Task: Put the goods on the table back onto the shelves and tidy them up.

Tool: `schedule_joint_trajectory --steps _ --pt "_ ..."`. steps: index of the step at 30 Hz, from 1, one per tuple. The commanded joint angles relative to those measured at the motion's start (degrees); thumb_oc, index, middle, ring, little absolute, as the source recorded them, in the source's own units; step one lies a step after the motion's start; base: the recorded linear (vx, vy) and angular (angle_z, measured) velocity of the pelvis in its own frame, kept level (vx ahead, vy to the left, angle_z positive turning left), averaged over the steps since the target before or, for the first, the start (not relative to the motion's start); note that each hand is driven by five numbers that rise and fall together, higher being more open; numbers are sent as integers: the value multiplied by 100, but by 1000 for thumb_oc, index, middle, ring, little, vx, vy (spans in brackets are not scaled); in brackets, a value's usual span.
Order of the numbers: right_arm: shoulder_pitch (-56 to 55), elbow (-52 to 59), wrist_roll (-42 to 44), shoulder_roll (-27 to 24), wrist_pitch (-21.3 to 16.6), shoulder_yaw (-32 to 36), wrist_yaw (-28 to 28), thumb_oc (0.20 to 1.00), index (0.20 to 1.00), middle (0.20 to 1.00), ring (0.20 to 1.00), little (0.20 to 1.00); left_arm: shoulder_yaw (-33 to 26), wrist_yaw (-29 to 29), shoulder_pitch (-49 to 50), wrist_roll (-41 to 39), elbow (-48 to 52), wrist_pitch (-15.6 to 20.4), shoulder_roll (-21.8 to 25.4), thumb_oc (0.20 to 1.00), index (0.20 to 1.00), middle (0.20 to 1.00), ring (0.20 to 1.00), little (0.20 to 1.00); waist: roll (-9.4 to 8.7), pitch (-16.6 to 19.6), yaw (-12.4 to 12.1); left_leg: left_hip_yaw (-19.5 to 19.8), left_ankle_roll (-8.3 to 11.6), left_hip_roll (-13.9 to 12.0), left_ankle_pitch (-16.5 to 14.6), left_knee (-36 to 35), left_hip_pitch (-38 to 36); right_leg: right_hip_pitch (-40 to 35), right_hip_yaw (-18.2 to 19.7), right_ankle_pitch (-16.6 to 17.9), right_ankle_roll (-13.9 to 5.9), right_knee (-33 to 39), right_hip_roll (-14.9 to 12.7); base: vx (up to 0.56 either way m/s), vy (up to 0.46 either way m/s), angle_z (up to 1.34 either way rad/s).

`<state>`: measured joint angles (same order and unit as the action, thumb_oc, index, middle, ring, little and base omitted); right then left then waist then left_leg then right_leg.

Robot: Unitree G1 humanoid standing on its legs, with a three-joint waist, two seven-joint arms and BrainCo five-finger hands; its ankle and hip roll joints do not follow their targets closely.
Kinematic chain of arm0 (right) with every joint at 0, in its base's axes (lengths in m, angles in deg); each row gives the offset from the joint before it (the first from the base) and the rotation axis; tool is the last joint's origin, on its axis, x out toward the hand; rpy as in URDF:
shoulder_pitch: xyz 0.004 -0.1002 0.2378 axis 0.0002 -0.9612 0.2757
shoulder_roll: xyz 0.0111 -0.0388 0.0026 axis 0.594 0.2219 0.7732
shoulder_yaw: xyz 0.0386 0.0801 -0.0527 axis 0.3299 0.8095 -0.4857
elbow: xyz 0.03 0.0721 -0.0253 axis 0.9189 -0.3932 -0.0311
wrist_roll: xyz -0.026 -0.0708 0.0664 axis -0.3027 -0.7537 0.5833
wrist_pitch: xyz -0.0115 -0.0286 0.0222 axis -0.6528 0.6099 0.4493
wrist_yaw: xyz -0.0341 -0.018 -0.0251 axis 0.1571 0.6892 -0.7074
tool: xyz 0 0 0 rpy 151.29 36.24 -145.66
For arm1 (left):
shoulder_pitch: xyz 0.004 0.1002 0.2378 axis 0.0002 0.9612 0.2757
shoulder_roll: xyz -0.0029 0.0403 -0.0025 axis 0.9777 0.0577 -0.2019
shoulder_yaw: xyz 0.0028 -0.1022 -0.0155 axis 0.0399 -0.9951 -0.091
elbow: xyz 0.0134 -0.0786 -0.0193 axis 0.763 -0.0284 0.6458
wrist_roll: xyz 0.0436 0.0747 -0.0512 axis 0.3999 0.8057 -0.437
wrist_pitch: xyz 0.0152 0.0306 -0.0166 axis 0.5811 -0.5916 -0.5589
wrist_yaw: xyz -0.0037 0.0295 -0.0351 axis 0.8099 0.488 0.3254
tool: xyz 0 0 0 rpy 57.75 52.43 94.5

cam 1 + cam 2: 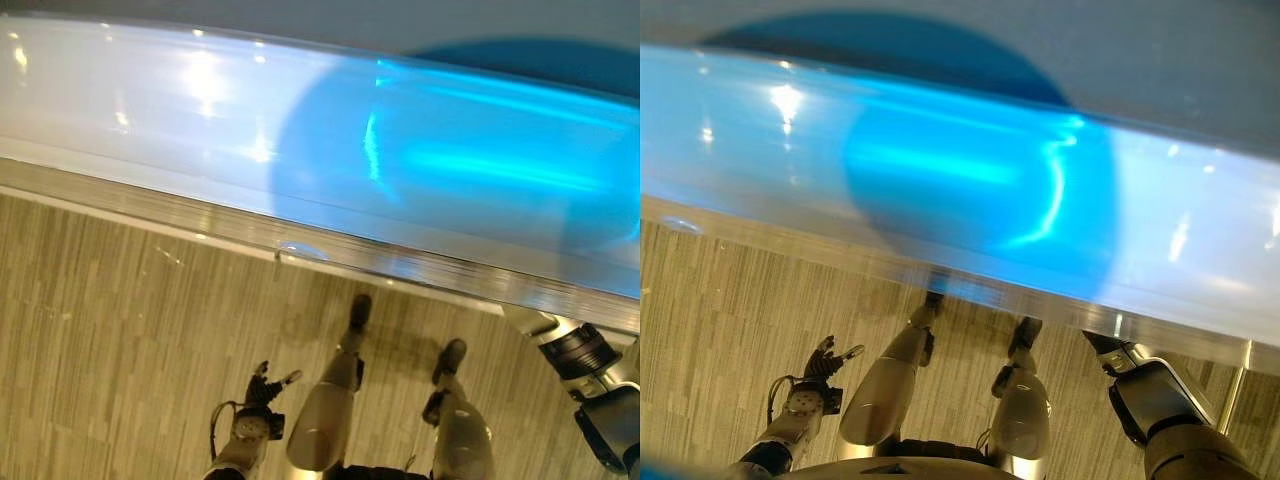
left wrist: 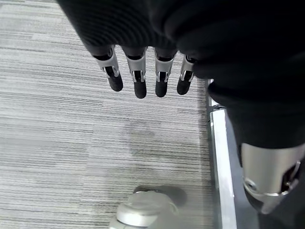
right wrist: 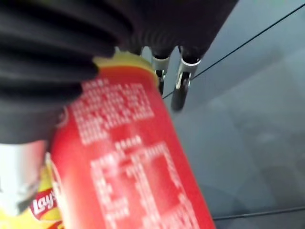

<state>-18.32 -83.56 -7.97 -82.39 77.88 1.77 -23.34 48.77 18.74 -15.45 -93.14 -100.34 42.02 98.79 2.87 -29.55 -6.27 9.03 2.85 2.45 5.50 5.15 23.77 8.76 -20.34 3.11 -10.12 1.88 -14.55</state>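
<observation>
Cylinder (image 3: pixel 128 162), glossy red, in right hand (image 3: pixel 71 43)

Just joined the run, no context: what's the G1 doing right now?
The right hand is opening around a tall red cylindrical snack can with yellow trim; the right wrist view shows the can lying along the palm over a grey surface. The left hand hangs empty with straight fingers above the striped wood-pattern floor. The head views look down past a glossy white shelf edge.

left hand (image 2: pixel 143 76) fingers straight, right hand (image 1: pixel 1150 395) opening
</observation>
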Motion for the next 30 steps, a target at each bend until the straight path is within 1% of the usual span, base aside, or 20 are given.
schedule_joint_trajectory --steps 1,3,4,6,13,15,16,17,20,21,22,23,26,30 --pt "-79 483 253 173 -306 61 -193 1000 1000 1000 1000 1000 45 174 -19 -115 -238 -15 139 1000 1000 1000 1000 1000 -167 354 -21 -206 243 -519 -910 304 -394 238 262 -289 -213 -706 -497 0 0 0" --pt "-107 563 263 172 -338 71 -185 1000 1000 1000 1000 1000 37 184 -14 -106 -242 -21 147 1000 1000 1000 1000 1000 -174 358 -14 -207 246 -524 -909 304 -399 230 263 -291 -213 -702 -494 -16 -15 -2" --pt "-153 757 432 230 -460 52 -120 1000 1000 1000 1000 1000 18 206 -14 -92 -268 -44 161 1000 1000 1000 1000 1000 -207 388 16 -232 256 -551 -904 301 -442 214 285 -296 -207 -706 -475 -31 -29 -5" --pt "-178 817 499 241 -500 39 -72 1000 1000 1000 1000 1000 4 207 -5 -92 -276 -41 170 1000 1000 1000 1000 1000 -219 404 21 -242 259 -567 -899 280 -475 202 290 -294 -202 -697 -466 -16 -15 -2" --pt "-269 1100 865 232 -698 -92 302 1000 1000 1000 1000 1000 -98 174 67 -89 -352 -88 196 1000 1000 1000 1000 1000 -315 637 62 -291 287 -668 -851 92 -716 18 285 -276 -188 -576 -404 8 -24 -6" --pt "-383 1226 1286 169 -822 -205 784 1000 1000 1000 1000 1000 -226 111 137 3 -505 -155 223 1000 1000 1000 1000 1000 -406 921 92 -375 308 -778 -769 -207 -991 -162 271 -238 -198 -370 -319 83 -58 -11" --pt "-422 1235 1370 148 -858 -236 895 1000 1000 1000 1000 1000 -259 88 159 50 -555 -177 230 1000 1000 1000 1000 1000 -433 1014 115 -423 315 -806 -743 -300 -1094 -226 278 -222 -208 -305 -285 73 -29 -8" --pt "-427 1240 1373 147 -857 -236 901 1000 1000 1000 1000 1000 -260 87 164 52 -555 -176 230 1000 1000 1000 1000 1000 -433 1012 112 -430 316 -810 -735 -322 -1116 -239 281 -217 -208 -291 -281 60 -12 -7" --pt "-589 1258 1513 60 -894 -313 1155 1000 1000 1000 1000 1000 -339 40 233 158 -647 -208 244 1000 1000 1000 1000 1000 -506 1234 166 -560 341 -863 -690 -528 -1391 -415 316 -163 -226 -114 -208 59 -19 -9" --pt "-589 1258 1513 60 -894 -313 1155 1000 1000 1000 1000 1000 -339 40 233 158 -647 -208 244 1000 1000 1000 1000 1000 -506 1230 164 -562 341 -864 -688 -533 -1398 -420 318 -161 -226 -112 -207 45 -12 -7" --pt "-658 1221 1548 26 -916 -337 1240 1000 1000 1000 1000 1000 -367 23 222 190 -685 -206 243 1000 1000 1000 1000 1000 -521 1305 192 -603 346 -863 -684 -574 -1472 -468 338 -154 -229 -70 -184 95 0 -11" --pt "-872 1174 1621 -67 -919 -344 1426 1000 1000 1000 1000 1000 -415 -22 244 252 -735 -206 220 1000 1000 1000 1000 1000 -537 1467 262 -718 352 -887 -667 -742 -1735 -604 387 -124 -241 13 -142 113 5 -15" --pt "-964 1091 1678 -163 -905 -376 1596 1000 1000 1000 1000 1000 -410 -73 231 307 -742 -211 218 1000 1000 1000 1000 1000 -535 1553 318 -767 357 -907 -656 -813 -1856 -662 426 -140 -243 12 -127 46 9 -30" --pt "-1331 1024 1892 -368 -871 -155 1721 1000 1000 1000 1000 1000 -371 -165 248 415 -733 -210 197 1000 1000 1000 1000 1000 -544 1719 448 -922 334 -914 -714 -878 -2131 -782 550 -145 -251 26 -112 63 25 -22"
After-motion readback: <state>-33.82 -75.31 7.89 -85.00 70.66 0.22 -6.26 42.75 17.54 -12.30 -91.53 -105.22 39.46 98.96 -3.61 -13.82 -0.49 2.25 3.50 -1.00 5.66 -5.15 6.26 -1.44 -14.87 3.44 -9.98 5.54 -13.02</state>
